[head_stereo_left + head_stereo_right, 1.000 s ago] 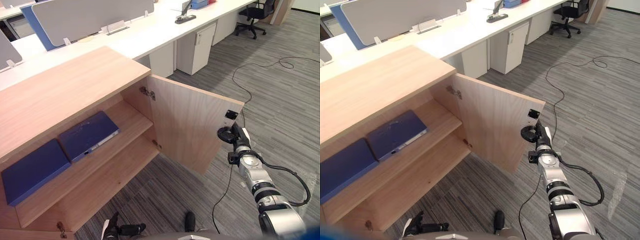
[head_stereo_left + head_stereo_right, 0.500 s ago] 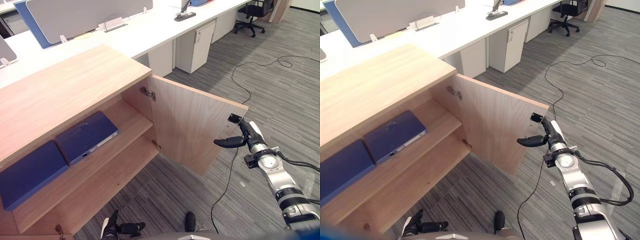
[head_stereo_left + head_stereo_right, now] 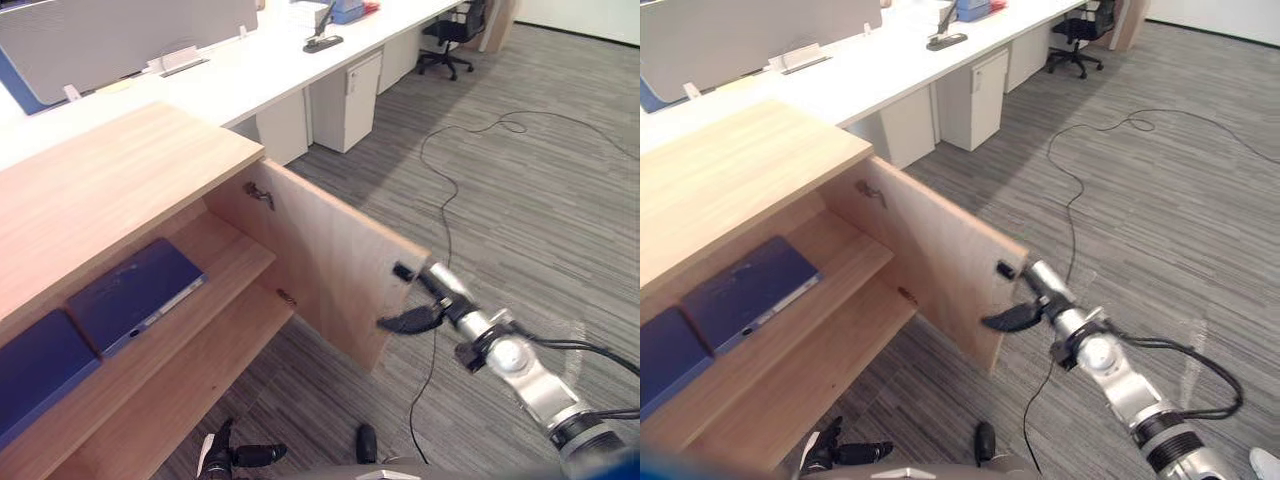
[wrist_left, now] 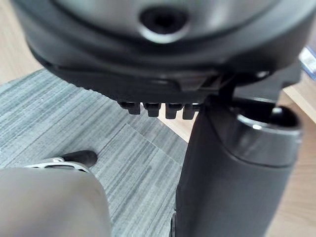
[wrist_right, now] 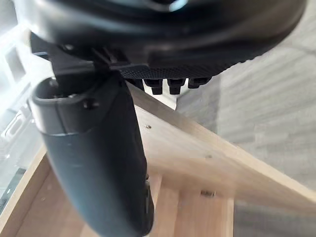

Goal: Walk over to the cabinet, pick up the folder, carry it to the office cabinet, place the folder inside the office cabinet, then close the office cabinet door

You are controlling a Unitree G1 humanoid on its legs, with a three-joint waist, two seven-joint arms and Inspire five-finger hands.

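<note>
Now the right hand (image 3: 405, 321) is at the free edge of the open cabinet door (image 3: 320, 255), thumb spread wide and holding nothing, so I think it is set to push the door shut. Well away from it, the blue folder (image 3: 135, 295) lies flat on the shelf (image 3: 228, 256) inside, beside a second folder (image 3: 35, 365). The left hand (image 3: 245, 457) hangs loose and empty.

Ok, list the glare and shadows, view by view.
Left eye view: the desk top glares white, and the carpet under the door lies in shadow. Right wrist view: washed-out light beside the right hand. Left wrist view: small glints on the left hand, with the carpet evenly lit.
</note>
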